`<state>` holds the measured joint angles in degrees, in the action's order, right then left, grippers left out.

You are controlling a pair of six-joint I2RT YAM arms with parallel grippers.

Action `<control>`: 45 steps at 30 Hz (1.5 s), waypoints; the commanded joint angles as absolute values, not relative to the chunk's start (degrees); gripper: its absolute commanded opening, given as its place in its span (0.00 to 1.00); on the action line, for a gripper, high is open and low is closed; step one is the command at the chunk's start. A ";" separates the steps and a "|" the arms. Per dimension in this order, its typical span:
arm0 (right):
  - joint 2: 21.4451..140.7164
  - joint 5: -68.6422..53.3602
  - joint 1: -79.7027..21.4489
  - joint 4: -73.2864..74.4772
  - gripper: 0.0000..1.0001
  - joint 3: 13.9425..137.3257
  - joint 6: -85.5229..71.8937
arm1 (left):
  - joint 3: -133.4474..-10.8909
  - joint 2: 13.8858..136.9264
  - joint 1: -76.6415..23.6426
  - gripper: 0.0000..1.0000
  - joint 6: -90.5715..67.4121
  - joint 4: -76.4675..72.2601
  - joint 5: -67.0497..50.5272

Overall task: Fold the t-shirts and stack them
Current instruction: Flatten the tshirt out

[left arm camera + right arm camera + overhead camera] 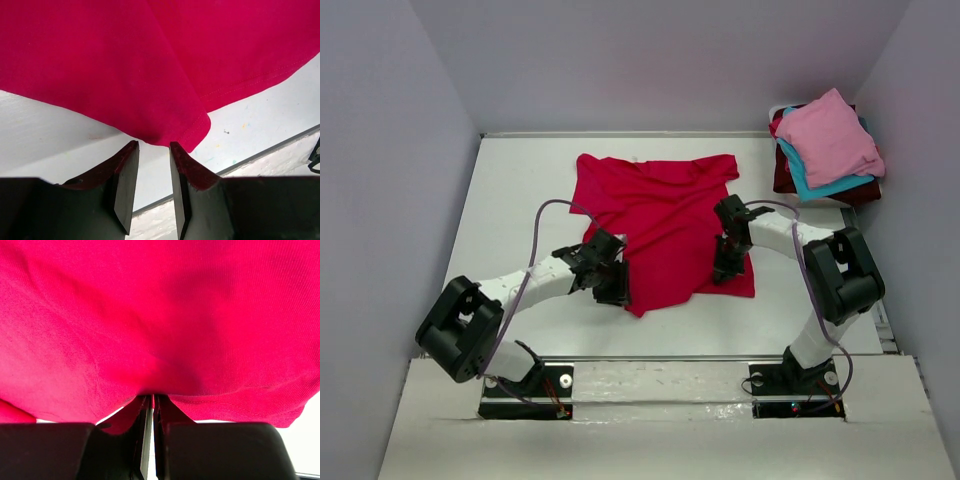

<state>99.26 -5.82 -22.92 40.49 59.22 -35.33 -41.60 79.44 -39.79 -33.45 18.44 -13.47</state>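
A crimson-red t-shirt (660,220) lies spread on the white table (520,190), its lower part folded into a narrower panel. My left gripper (613,288) sits at the shirt's near-left edge. In the left wrist view its jaws (154,146) stand apart, and a hemmed corner of the red shirt (165,75) lies just past the tips, not between them. My right gripper (725,268) rests on the shirt's near-right part. Its jaws (153,397) are pinched on a bunched fold of the red cloth (160,315).
At the back right stands a stack of folded shirts: light pink (830,135) on top, teal-blue (802,182) under it, dark maroon (782,172) at the bottom. Grey walls close in the table on three sides. A raised ledge (650,385) runs along the near edge.
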 commanded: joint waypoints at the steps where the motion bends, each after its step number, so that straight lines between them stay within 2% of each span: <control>1: 103.62 -1.49 -22.59 36.56 0.11 57.04 -33.93 | -40.61 80.42 -39.56 0.43 -32.61 16.79 -13.89; 9: 103.10 -1.58 -22.59 36.39 0.11 56.25 -33.84 | -42.45 84.02 -38.94 0.36 -30.85 16.26 -13.09; 19: 102.48 -1.23 -22.59 36.47 0.10 55.46 -33.93 | -43.42 84.64 -38.41 0.06 -30.67 16.17 -12.48; 28: 103.01 -0.44 -22.06 36.12 0.11 54.67 -33.84 | -43.33 79.72 -38.41 0.06 -30.41 19.51 -10.46; 32: 103.18 -0.70 -22.06 35.86 0.07 54.32 -34.01 | -43.68 77.26 -37.88 0.06 -30.23 21.79 -7.83; 45: 103.36 -0.26 -21.53 38.58 0.07 57.30 -33.75 | -46.93 76.38 -37.88 0.07 -30.32 26.01 -6.07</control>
<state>99.11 -7.53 -21.74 40.07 58.59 -35.16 -43.75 78.13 -38.13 -31.29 22.68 -7.97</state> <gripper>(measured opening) 0.070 0.113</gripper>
